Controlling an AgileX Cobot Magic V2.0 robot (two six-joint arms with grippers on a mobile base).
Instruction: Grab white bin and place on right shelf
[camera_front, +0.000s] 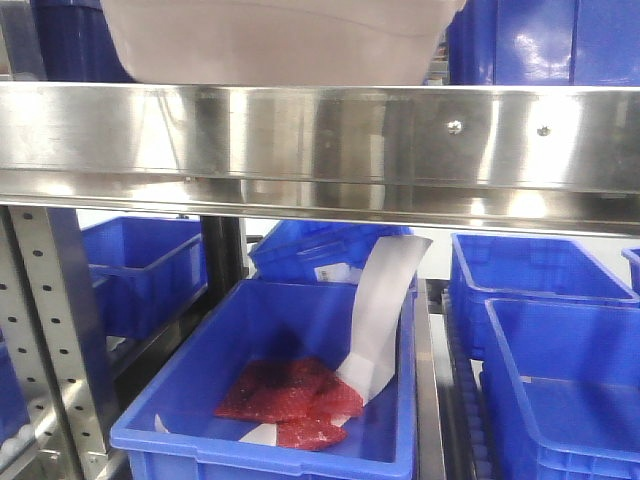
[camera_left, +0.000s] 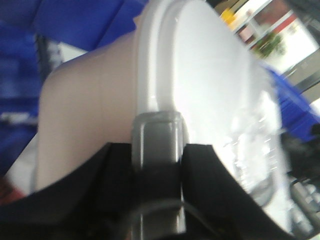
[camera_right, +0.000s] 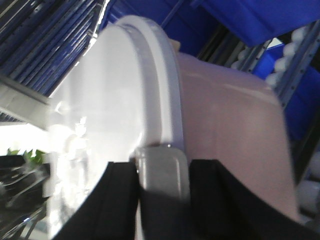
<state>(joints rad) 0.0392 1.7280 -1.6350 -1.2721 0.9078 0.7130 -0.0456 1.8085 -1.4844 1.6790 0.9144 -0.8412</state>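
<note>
The left gripper (camera_left: 157, 150) sits at one end of the white bin (camera_left: 90, 115). Its grey finger (camera_left: 157, 135) lies over the rim of the bin. The other finger is hidden under the rim, but it looks like the gripper is pinching the rim tight.

The bin stretches away in front of this gripper, toward the other arm. So its long way runs from one gripper to the other, and the bin is in between them.

The right gripper (camera_right: 162, 172) sits at the far end in the same way. Its grey finger (camera_right: 162, 165) is on the bin rim too, and it also looks pinched on.

Both arms are just as close to the bin, one at each end.

In the front view, the bottom of the bin is just above the shiny rail of the right shelf (camera_front: 300, 140). I cannot tell if it is touching the shelf yet. I think the bin should go down flat, with both ends level.
</note>
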